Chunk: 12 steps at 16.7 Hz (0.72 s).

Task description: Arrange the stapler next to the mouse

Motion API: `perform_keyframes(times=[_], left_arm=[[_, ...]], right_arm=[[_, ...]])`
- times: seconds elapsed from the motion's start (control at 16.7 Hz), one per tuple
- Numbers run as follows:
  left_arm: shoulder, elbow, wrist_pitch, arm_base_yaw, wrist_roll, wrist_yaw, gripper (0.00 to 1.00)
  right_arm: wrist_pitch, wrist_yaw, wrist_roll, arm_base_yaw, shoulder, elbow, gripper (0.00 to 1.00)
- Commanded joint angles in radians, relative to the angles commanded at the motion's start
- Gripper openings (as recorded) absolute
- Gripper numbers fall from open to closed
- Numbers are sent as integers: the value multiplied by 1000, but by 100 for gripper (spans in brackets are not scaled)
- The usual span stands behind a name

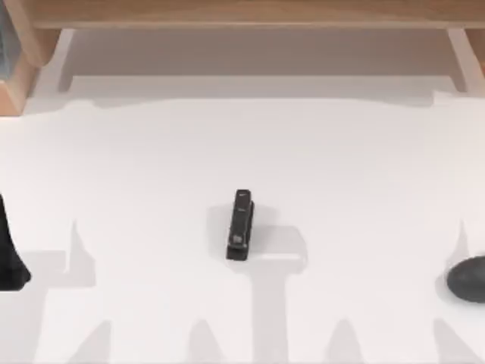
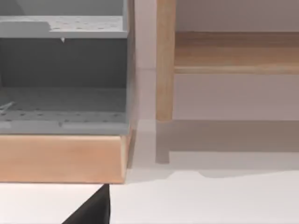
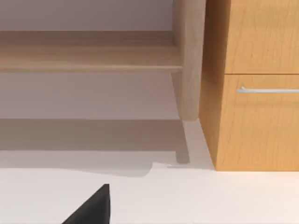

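The stapler (image 1: pixel 241 225), a narrow black bar with faint grey marks on top, lies lengthwise at the middle of the white table (image 1: pixel 151 167). The mouse (image 1: pixel 467 279), dark grey and rounded, sits at the table's right edge, partly cut off by the frame. A wide stretch of bare table separates the two. A black wedge of my left gripper (image 2: pixel 91 210) shows at the edge of the left wrist view, above the table and facing a grey shelf unit. A like wedge of my right gripper (image 3: pixel 91 207) faces a wooden cabinet. Neither gripper is near the stapler.
A tall black object with a flared base (image 1: pixel 10 254) stands at the table's left edge. A wooden shelf (image 1: pixel 242 15) runs along the back. A grey pegboard shelf unit (image 2: pixel 63 74) stands at the back left and a drawer cabinet (image 3: pixel 257 84) at the back right.
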Motion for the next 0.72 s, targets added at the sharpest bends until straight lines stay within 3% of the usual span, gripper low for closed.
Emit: perform_keyframes(times=[0.36, 0.72], left_arm=[[0, 0, 0, 0, 0, 0, 100], [0, 0, 0, 0, 0, 0, 100]], right_arm=[[-39, 4, 39, 35, 90, 76, 100], [-255, 11, 198, 169, 501, 382, 100]])
